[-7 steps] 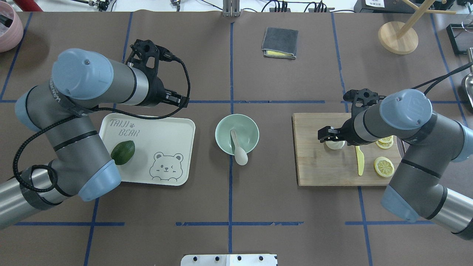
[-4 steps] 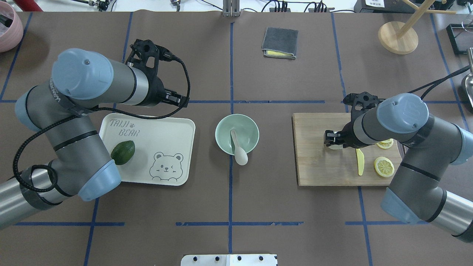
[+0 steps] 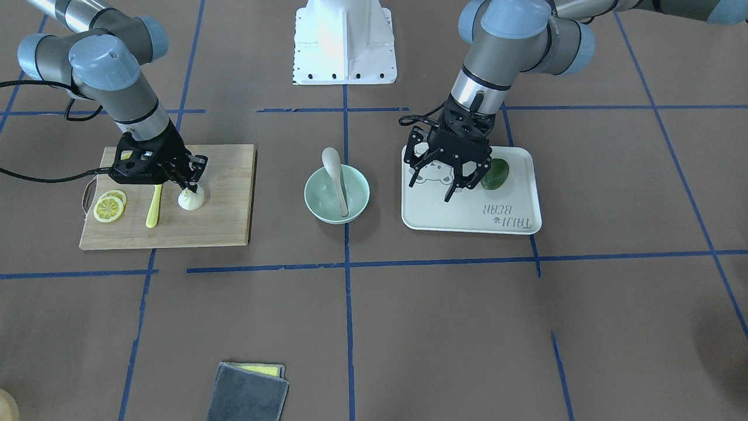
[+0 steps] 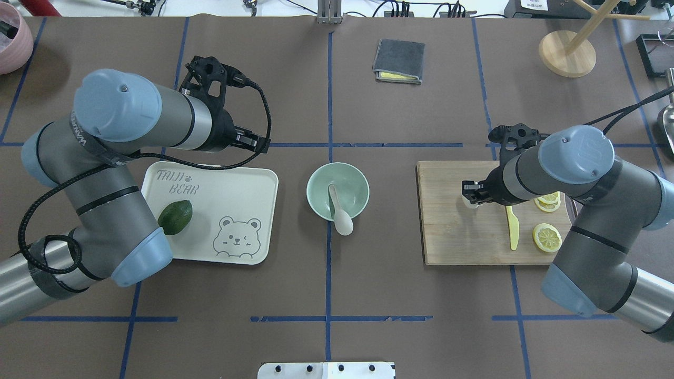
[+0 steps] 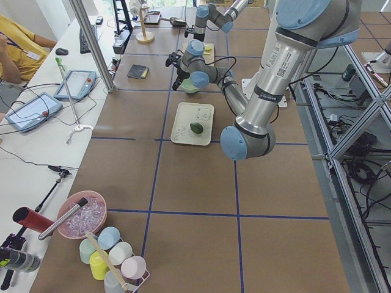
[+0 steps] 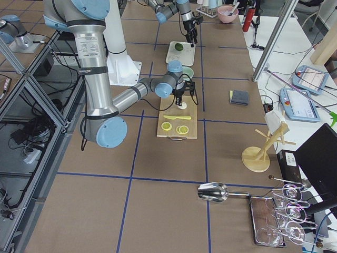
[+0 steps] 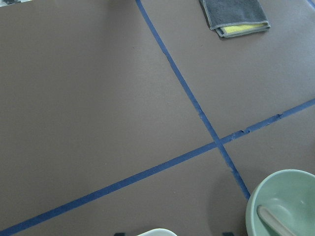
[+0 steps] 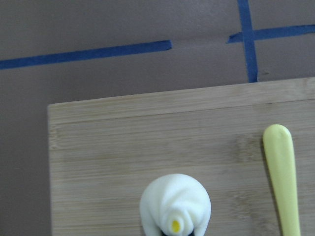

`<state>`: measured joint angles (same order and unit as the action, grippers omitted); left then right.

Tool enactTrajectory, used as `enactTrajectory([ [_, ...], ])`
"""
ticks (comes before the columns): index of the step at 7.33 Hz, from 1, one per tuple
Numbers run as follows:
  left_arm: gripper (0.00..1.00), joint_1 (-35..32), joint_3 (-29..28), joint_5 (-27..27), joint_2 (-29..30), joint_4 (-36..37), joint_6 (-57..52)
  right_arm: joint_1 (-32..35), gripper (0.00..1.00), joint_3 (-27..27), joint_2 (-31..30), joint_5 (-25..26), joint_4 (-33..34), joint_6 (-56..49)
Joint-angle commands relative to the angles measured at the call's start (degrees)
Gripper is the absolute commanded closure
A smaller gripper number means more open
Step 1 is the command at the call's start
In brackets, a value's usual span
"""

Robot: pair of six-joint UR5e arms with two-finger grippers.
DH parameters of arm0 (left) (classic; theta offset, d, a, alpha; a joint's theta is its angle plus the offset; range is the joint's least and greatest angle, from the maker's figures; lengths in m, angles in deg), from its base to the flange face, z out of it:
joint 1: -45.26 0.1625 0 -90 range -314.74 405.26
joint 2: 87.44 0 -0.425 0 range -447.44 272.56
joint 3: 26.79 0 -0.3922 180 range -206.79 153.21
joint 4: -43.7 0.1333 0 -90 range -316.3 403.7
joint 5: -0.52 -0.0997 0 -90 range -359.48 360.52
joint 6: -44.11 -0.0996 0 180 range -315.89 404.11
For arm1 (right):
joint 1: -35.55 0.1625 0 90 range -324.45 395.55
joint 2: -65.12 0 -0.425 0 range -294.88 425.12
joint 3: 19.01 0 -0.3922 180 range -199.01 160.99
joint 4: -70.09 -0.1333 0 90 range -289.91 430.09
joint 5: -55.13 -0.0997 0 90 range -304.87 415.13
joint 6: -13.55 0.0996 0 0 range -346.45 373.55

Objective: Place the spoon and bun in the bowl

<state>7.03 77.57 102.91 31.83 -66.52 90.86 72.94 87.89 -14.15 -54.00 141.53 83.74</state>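
Observation:
The white bun point(image 3: 191, 199) hangs just above the wooden cutting board point(image 3: 222, 175). My right gripper point(image 3: 189, 187) is down over it, fingers closed on its pleated top; the bun is being lifted off the board. In the overhead view the gripper point(image 4: 472, 197) hides most of the bun point(image 4: 469, 204); the right wrist view shows its twisted tip point(image 8: 174, 204). The mint bowl point(image 3: 327, 217) point(image 4: 353, 184) stands at the table's middle. The off-white spoon point(image 3: 336, 175) point(image 4: 339, 213) lies in it, handle inside, scoop over the rim toward the robot. My left gripper point(image 3: 453, 184) point(image 4: 251, 139) hangs open and empty above the tray.
A yellow knife point(image 4: 512, 229) and lemon slices point(image 4: 546, 237) lie on the board beside the bun. A cream tray point(image 4: 237, 189) holds a green avocado point(image 4: 175, 216). A grey cloth point(image 4: 399, 60) and a wooden stand point(image 4: 567, 52) are at the far side.
My right gripper came down over the bun and its fingers closed from wide open onto it. The left arm, bowl and spoon have not moved.

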Motion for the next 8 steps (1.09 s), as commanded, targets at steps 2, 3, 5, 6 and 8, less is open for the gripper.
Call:
enactTrajectory([
  [2, 0.28, -0.8, 3.6, 0.2, -3.2, 0.0, -0.1, -0.5, 0.88, 1.8, 14.9, 0.1, 14.3, 2.2],
  [3, 0.28, -2.3, 5.8, 1.3, -6.2, 0.0, -0.9, -3.6, 0.87, 1.2, 18.8, 0.5, 15.8, 8.1],
  [5, 0.28, -3.7, 6.6, 2.7, -7.3, -0.2, -3.3, -8.7, 0.86, -1.1, 24.0, 6.5, 15.7, 13.9],
  [6, 0.28, -3.7, 6.6, 2.7, -7.7, -0.2, -3.4, -9.6, 0.82, -4.2, 26.1, 6.6, 15.5, 15.4],
  [8, 0.27, -3.6, 6.6, 2.7, -7.7, -0.3, -3.4, -9.7, 0.61, -6.5, 27.4, 8.2, 15.4, 15.3],
])
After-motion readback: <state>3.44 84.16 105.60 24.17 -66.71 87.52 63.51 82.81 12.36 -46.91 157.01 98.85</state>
